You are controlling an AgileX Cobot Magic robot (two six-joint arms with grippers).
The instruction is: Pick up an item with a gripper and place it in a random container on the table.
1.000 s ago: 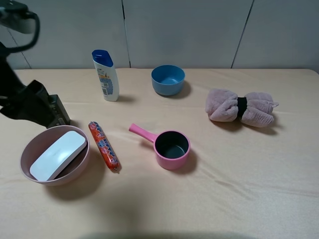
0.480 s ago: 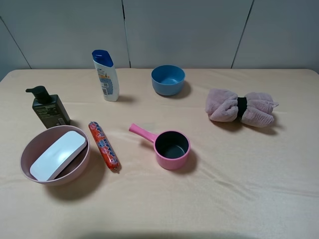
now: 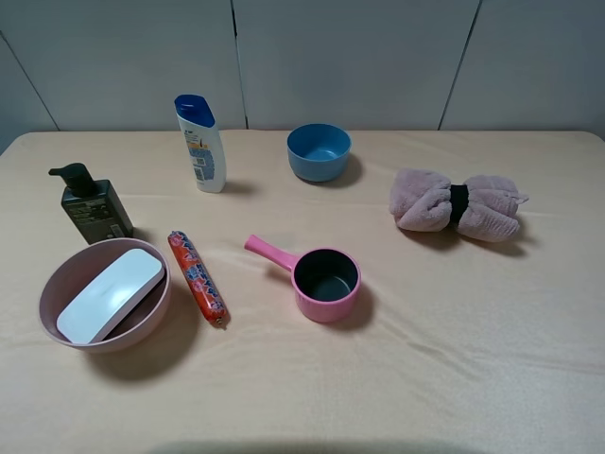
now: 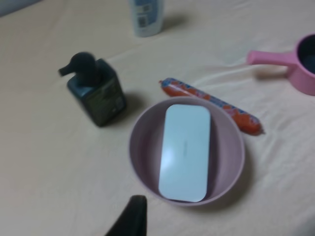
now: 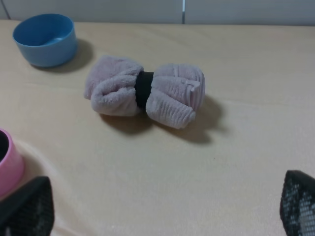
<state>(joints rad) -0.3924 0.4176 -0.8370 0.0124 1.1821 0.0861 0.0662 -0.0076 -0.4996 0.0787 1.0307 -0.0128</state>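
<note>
The flat white oblong case (image 3: 111,294) lies inside the large pale-pink bowl (image 3: 57,276) at the front left of the beige table (image 3: 454,359). The left wrist view looks down on the same case (image 4: 185,144) in the bowl (image 4: 230,152). Only one dark fingertip (image 4: 134,216) of my left gripper shows, off the bowl's rim and holding nothing. My right gripper (image 5: 165,209) is open and empty, its fingers wide apart over bare cloth short of the towel. Neither arm shows in the exterior high view.
A red sausage tube (image 3: 197,277) lies beside the bowl. A dark pump bottle (image 3: 92,205) stands behind it. A shampoo bottle (image 3: 201,143) and a blue bowl (image 3: 319,151) stand at the back. A pink saucepan (image 3: 321,279) is mid-table and a rolled pink towel (image 3: 457,204) is at the right.
The left arm, over the pump bottle at the left edge one second ago, has pulled out of the exterior high view. The case stays in the bowl.
</note>
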